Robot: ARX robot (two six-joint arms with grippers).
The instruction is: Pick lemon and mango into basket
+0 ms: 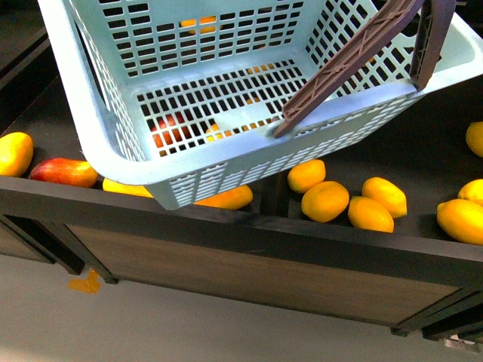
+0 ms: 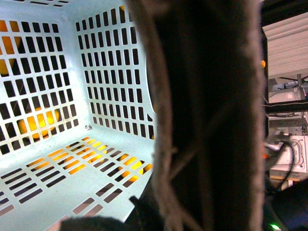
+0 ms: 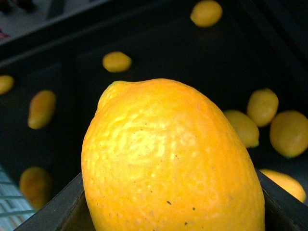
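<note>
My right claw (image 3: 168,214) is clamped on the lemon (image 3: 168,154), which fills its camera. Close to the left wrist, a brown handle (image 2: 207,115) blocks the view; I cannot tell that left claw's state. The basket (image 1: 219,162) hangs tilted over the desk (image 1: 226,226); the mango (image 1: 64,172) lies there, beside the basket's left corner.

Slotted plastic basket (image 1: 219,162); pitted lemon (image 3: 168,163) skin

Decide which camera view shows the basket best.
Front view: the basket shows rim, walls and floor together. Left wrist view shows only its inside, close up; right wrist view, just a sliver at the picture's edge.
</note>
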